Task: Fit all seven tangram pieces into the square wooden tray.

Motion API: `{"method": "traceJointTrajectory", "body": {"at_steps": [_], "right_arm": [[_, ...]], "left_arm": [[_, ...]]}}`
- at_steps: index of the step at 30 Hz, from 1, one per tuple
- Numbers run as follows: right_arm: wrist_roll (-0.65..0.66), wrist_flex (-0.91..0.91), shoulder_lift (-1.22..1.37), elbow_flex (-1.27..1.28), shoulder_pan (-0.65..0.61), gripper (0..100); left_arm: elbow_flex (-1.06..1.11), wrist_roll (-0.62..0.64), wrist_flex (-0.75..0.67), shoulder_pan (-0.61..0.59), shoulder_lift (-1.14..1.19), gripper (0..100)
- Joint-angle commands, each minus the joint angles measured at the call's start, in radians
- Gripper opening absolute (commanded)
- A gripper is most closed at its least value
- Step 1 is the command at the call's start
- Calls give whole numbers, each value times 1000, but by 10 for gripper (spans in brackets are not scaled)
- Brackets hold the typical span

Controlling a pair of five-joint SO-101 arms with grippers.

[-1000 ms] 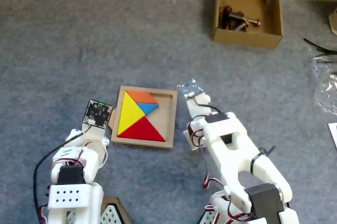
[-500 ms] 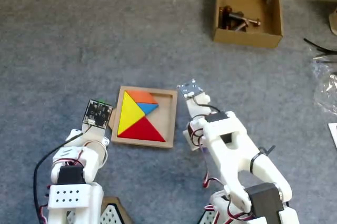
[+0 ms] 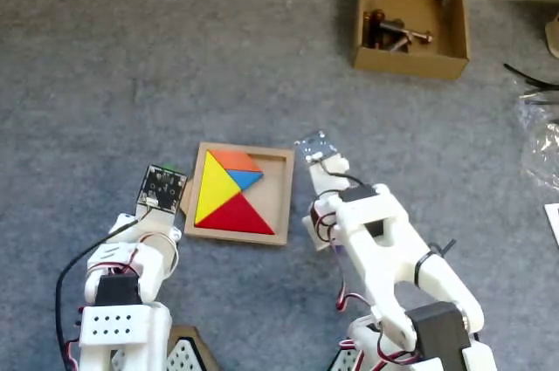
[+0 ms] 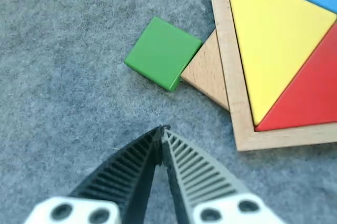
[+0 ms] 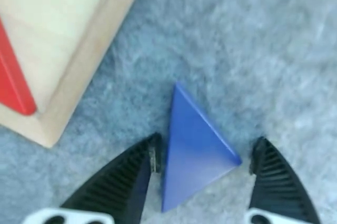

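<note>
Right gripper (image 5: 206, 151) spread wide around flat blue triangle piece (image 5: 190, 153); lower, centre it between jaws, then squeeze slowly.

Grey surface (image 3: 131, 83); pale wood tray (image 3: 278, 201); yellow triangle (image 3: 214, 188); red triangle (image 3: 238, 214); green square (image 4: 163, 52); blue triangle (image 5: 195, 153).

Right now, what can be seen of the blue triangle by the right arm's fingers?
The blue triangle is a flat, solid-coloured piece with crisp edges and a smooth matte face, likely painted wood. It lies flat on the grey fabric surface, outside the wooden tray and apart from its corner. The right arm's open fingers stand on either side of it; contact cannot be confirmed.
</note>
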Motion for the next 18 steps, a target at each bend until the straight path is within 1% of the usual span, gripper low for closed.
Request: {"method": "traceJointTrajectory", "body": {"at_steps": [1,6,10,18], "right_arm": [[-14,42,41,-2,-8,267],[-12,41,41,-2,-8,262],[-14,39,41,-2,-8,198],[-14,38,42,2,-7,120]], "left_arm": [[22,-8,3,12,-15,7],[22,-8,3,12,-15,7],[22,-8,3,12,-15,7],[22,-8,3,12,-15,7]]}}
